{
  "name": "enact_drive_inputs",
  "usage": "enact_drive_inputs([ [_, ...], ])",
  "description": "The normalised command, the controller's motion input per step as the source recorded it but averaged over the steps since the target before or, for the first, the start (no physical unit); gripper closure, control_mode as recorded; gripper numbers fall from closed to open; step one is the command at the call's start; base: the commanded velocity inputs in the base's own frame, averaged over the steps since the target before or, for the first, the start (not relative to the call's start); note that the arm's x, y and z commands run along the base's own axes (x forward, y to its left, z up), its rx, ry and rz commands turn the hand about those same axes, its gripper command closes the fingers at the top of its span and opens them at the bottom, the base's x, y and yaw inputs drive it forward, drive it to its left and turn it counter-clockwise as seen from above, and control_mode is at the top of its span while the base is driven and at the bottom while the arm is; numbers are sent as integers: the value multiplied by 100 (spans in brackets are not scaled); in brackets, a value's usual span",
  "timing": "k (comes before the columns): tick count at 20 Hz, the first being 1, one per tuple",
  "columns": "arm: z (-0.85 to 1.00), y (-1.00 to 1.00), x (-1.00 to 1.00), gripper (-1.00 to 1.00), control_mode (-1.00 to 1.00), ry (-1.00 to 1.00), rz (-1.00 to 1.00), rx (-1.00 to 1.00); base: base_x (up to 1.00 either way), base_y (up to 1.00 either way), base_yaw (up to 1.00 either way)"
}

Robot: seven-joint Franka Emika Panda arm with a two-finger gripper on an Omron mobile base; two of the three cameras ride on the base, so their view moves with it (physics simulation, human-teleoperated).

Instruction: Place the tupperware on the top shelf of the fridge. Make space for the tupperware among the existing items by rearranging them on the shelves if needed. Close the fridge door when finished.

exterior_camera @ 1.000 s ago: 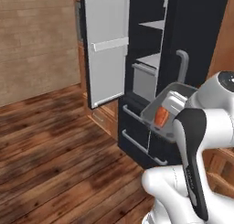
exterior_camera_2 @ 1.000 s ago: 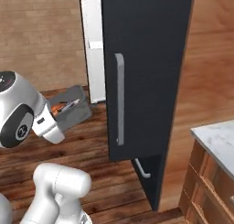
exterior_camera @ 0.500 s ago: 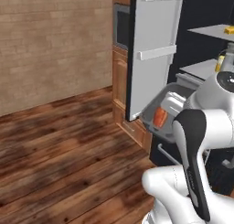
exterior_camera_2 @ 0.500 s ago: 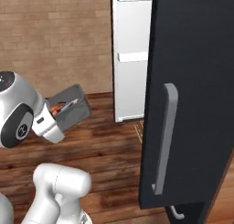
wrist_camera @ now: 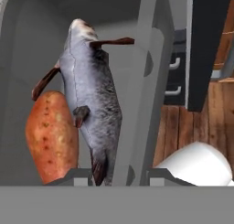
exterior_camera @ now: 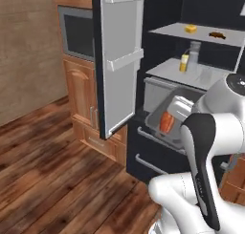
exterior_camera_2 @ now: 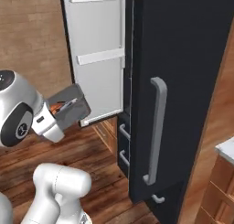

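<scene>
Grey tub (exterior_camera: 165, 120) is pinched by its wall in my gripper (wrist_camera: 119, 175), tilted, held in front of the open fridge (exterior_camera: 191, 80). Inside it I see a fish (wrist_camera: 91, 90) beside a sweet potato (wrist_camera: 51, 134). Cheese (exterior_camera: 191, 28) sits on the top shelf (exterior_camera: 201, 36).

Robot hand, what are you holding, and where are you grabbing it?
It holds the tupperware, the grey tub with a fish and a sweet potato inside. The gripper pinches the tub's side wall at its rim.
</scene>
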Motion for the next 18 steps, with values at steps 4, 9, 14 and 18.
enact_drive_inputs([
  [4, 0, 0, 0, 100, 100, 0, 0, 0, 12, 65, -70],
  [9, 0, 0, 0, 100, 100, 0, 0, 0, 23, 82, -67],
  [14, 0, 0, 0, 100, 100, 0, 0, 0, 23, 77, -64],
  [18, 0, 0, 0, 100, 100, 0, 0, 0, 21, 73, -62],
])
